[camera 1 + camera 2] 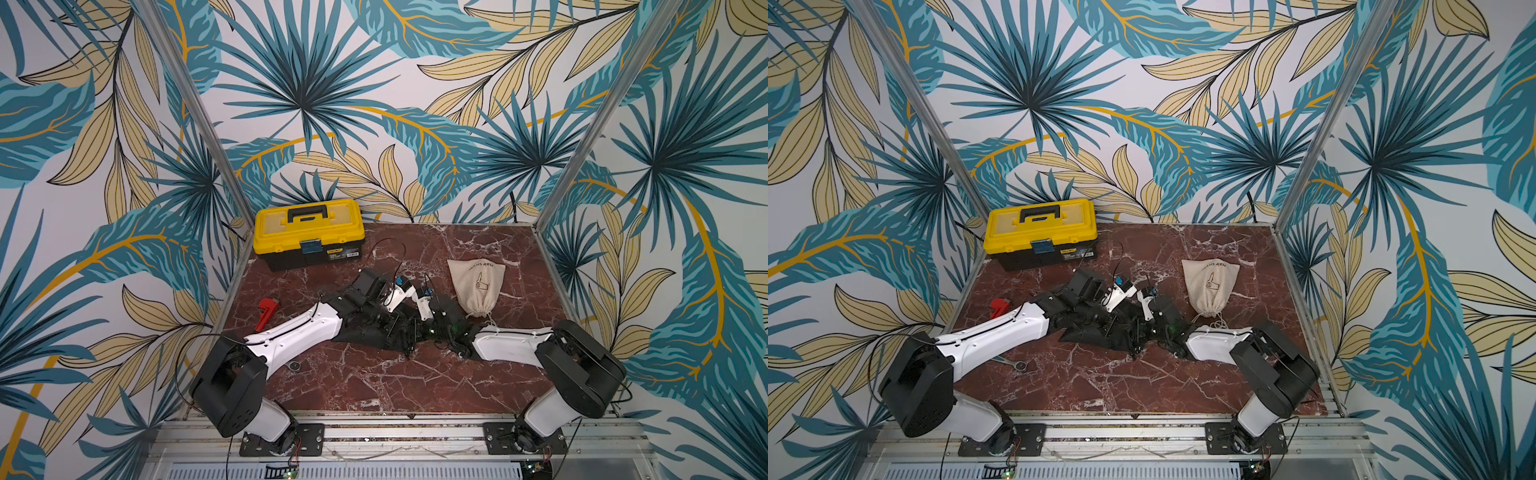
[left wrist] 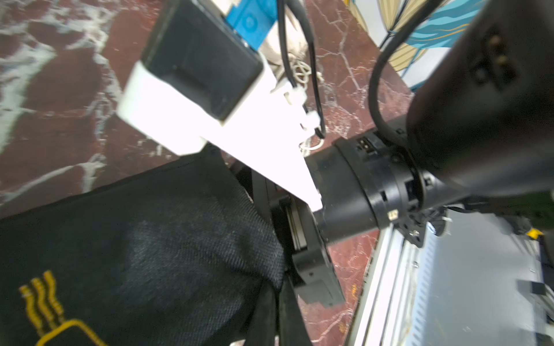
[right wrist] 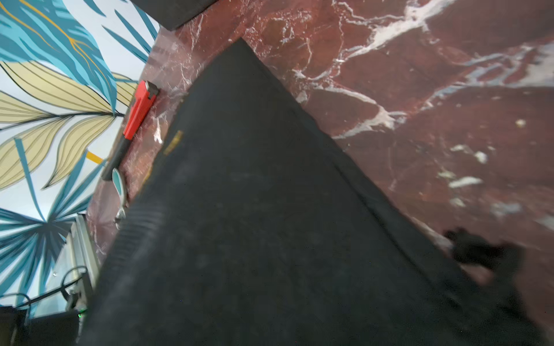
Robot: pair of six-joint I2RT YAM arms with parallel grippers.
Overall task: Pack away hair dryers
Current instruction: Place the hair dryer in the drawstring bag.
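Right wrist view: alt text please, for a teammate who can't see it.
A black fabric pouch fills most of the frame, over the red marble table. Beyond it, a red wrench lies near the leaf-patterned wall.

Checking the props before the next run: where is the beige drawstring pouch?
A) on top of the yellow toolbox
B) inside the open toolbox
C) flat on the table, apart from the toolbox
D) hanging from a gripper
C: in both top views the beige pouch lies flat on the marble table, well clear of the closed yellow toolbox.
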